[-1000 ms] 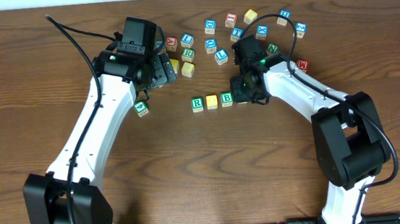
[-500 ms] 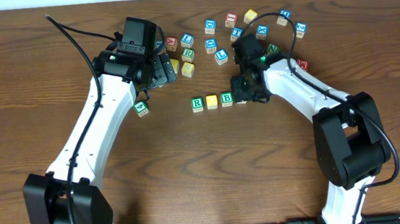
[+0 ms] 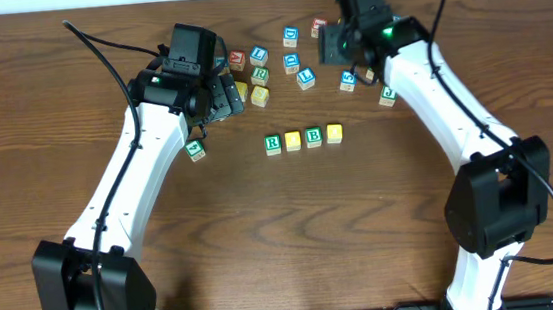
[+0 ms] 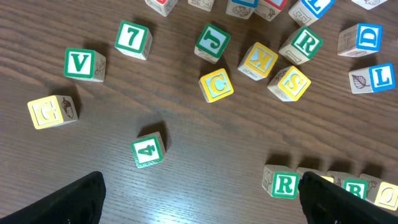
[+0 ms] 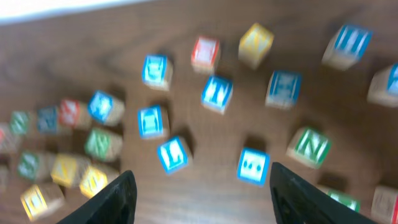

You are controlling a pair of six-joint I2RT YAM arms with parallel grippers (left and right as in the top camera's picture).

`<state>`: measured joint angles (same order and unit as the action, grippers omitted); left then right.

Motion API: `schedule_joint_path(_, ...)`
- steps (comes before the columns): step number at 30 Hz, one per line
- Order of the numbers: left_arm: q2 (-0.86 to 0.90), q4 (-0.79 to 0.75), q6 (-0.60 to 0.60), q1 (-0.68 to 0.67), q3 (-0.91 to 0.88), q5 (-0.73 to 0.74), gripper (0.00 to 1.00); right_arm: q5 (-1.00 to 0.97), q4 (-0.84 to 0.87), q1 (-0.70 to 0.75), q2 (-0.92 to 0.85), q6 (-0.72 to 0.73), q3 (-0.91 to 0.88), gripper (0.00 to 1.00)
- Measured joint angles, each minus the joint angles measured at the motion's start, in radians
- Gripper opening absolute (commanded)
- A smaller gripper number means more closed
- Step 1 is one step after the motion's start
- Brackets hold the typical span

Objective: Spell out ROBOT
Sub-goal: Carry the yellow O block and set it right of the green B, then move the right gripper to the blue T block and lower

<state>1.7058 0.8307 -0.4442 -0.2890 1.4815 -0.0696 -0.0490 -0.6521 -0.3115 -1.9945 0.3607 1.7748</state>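
Four blocks stand in a row at mid-table (image 3: 263, 226): an R block (image 3: 273, 143), a yellow block (image 3: 293, 140), a B block (image 3: 314, 136) and a second yellow block (image 3: 334, 133), side by side and close to touching. The letters on the two yellow blocks are too small to read from overhead. The right gripper (image 5: 199, 180) hangs over the loose blocks (image 3: 305, 78) scattered toward the table's far edge, well apart from the row. Its fingers are spread wide with nothing between them, though its wrist view is blurred. The left gripper (image 4: 200, 180) hovers at the left side of the scatter, its jaws also wide apart and empty. In the left wrist view, one finger (image 4: 329, 199) partly covers the row just past the R block. A green 4 block (image 4: 148, 150) sits alone on bare wood near the open jaws. Beyond it lie a yellow C block (image 4: 217, 85), an S block (image 4: 289, 83) and an R block (image 4: 260, 61), close together.
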Motion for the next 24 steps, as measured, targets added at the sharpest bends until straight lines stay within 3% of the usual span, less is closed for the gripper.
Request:
schedule_joint_path(8,0.0,0.0,0.0,0.0,0.0,0.0,0.98,-0.006,0.04,0.069,-0.164,0.022,0.209,0.65)
schedule_joint_path(15,0.0,0.0,0.0,0.0,0.0,0.0,0.98,-0.037,0.099,0.094,-0.32,0.022,0.214,0.64)
schedule_joint_path(24,0.0,0.0,0.0,0.0,0.0,0.0,0.98,-0.032,0.134,0.066,-0.329,0.061,0.214,0.6)
